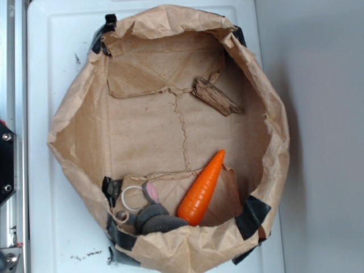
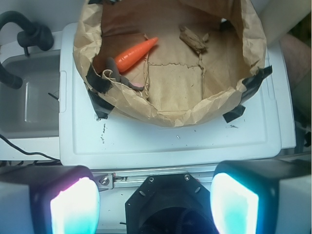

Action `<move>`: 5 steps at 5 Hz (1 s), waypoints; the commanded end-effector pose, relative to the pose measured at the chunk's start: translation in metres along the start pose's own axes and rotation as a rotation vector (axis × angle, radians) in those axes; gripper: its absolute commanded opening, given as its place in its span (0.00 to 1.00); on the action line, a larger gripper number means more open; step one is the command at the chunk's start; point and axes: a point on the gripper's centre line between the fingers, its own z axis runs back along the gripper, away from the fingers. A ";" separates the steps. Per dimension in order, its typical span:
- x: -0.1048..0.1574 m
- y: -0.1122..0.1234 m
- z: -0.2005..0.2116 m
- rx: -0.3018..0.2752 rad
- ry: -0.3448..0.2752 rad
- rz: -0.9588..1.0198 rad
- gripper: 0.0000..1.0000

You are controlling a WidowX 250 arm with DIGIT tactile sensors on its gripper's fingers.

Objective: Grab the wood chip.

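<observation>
The hand point(image 2: 155, 204) shows only in the wrist view, where its two glowing fingers point(image 2: 73, 207) sit at the bottom corners of the picture, cut off by the lower edge. They stand wide apart with nothing between them and touch nothing. Their tips run out of the picture, and the overhead view does not show the hand at all.

Beyond the fingers lies a white surface point(image 2: 170, 141), and on it sits a crumpled brown paper bag point(image 1: 74, 148) rolled down into an open basin, patched with black tape point(image 1: 253, 216) at several spots on its rim. The hand hangs well short of the bag, near the surface's front edge.

The wood chip point(image 1: 216, 96) lies flat on the paper floor toward the far side of the bag from the hand, near the wall, just beside a torn paper flap point(image 1: 151, 74). It touches only the paper. Its grain is faint and its edges blur into the brown behind it, so the outline is hard to follow in the wrist view.

Well apart from it, at the opposite side of the bag, an orange carrot point(image 1: 203, 187) lies slanted, its tip pointing toward the middle. Beside its thick end is a grey soft thing point(image 1: 154, 216) with a white ring point(image 1: 132, 198); part of it is hidden by the bag's rim and I cannot tell what it is.

A grey sink point(image 2: 27, 92) with a black hose point(image 2: 27, 31) is cut off at the left of the wrist view.
</observation>
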 end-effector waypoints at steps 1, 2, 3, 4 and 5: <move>0.000 0.000 0.000 0.000 0.000 0.000 1.00; 0.040 -0.012 -0.004 -0.017 0.002 -0.121 1.00; 0.088 -0.015 -0.012 -0.089 0.000 -0.212 1.00; 0.128 -0.012 0.003 -0.204 -0.057 -0.271 1.00; 0.128 -0.012 0.003 -0.204 -0.057 -0.271 1.00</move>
